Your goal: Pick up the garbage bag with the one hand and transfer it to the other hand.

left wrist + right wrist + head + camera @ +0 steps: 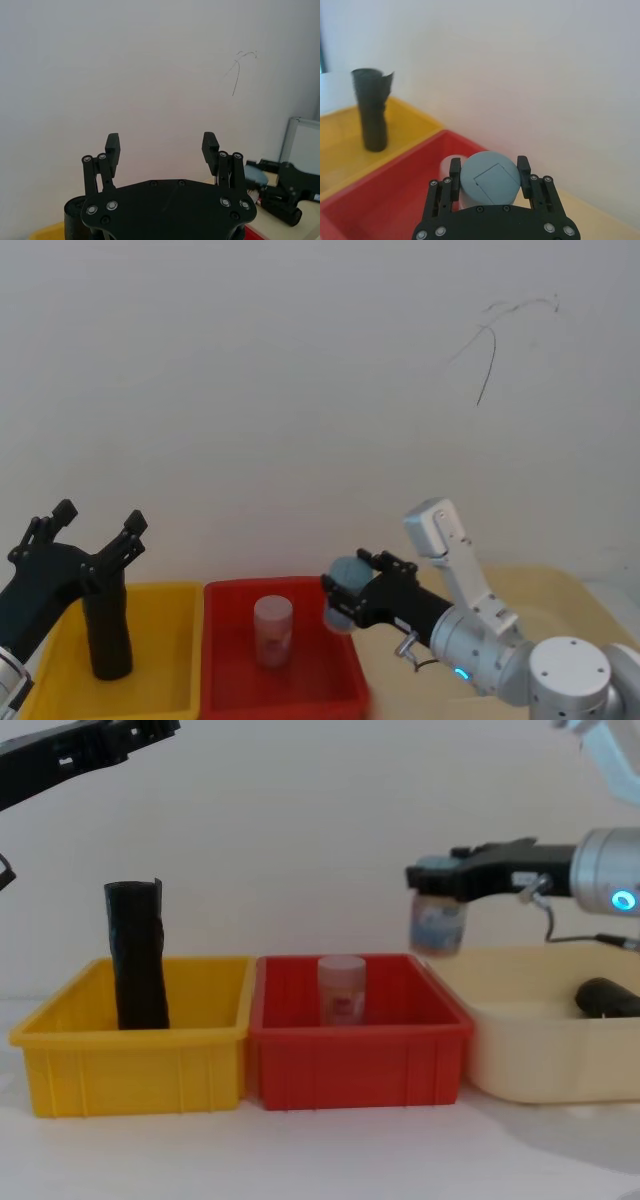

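Chest view: slim matte black roll (137,956) is standing upright in the yellow plastic bin (130,1065); a clear pink-labelled jar (341,989) is sitting in the red bin (360,1060); a glossy black garbage bag roll (607,997) is lying in the cream tub (540,1060). Right gripper (437,880) is pinching a grey-lidded jar (436,925) above the red bin's right rim; left gripper (97,524) is hanging spread above the yellow bin.

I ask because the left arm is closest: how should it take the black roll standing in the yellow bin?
Probably grip the black roll near its top, coming from above: it stands upright and the yellow bin walls in its lower part.

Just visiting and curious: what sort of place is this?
Probably a robot test bench or lab, not a home: coloured sorting bins, yellow and red, sit on a white table against a bare wall, with two robot arms above.
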